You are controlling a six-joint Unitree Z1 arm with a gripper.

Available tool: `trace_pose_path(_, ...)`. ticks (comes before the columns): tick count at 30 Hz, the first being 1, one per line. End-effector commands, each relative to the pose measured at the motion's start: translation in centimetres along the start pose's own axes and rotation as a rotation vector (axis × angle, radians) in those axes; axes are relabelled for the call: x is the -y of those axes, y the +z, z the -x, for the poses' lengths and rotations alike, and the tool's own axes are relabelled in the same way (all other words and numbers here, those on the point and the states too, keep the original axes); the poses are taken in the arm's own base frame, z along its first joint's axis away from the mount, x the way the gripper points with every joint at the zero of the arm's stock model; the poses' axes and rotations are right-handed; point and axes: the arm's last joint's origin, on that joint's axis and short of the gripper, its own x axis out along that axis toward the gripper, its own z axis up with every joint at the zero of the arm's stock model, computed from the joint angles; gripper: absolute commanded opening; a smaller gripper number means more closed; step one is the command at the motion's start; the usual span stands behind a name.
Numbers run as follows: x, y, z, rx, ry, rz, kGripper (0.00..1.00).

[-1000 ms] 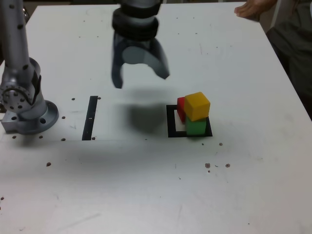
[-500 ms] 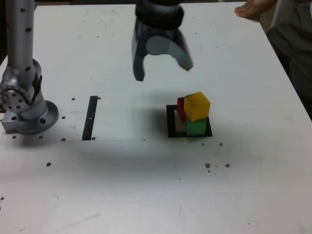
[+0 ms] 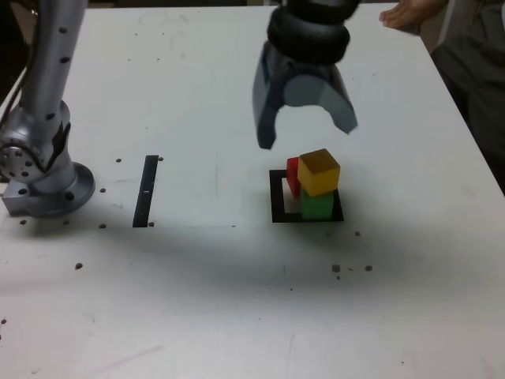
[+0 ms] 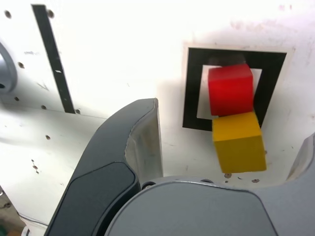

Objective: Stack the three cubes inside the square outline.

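In the exterior view's centre right, we see the solid green cube (image 3: 317,207) bearing the solid yellow cube (image 3: 319,173), the solid red cube (image 3: 293,176) just behind, within the flat black square outline (image 3: 278,213), presumably so a stack can grow there. At upper centre our grey metal tool (image 3: 308,136), spread wide and empty, probably for clearance, has moved rightward since the earlier frame, nearer the unmoved cubes.
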Motion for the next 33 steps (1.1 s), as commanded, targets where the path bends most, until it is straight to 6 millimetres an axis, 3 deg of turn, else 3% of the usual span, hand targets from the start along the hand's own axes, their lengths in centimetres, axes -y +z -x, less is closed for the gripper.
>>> trace_pose_path(1,0.4,0.6,-0.4,-0.016,-0.003,0.003,0.99)
trace_pose_path(11,1.5,2.6,-1.8,-0.06,-0.016,0.025,0.96)
trace_pose_path(23,2.5,4.0,-2.8,-0.093,-0.028,0.034,0.84)
trace_pose_path(29,2.6,4.6,-3.2,-0.103,-0.03,0.042,0.67)
trace_pose_path(33,2.7,4.7,-3.2,-0.096,-0.022,0.045,0.44)
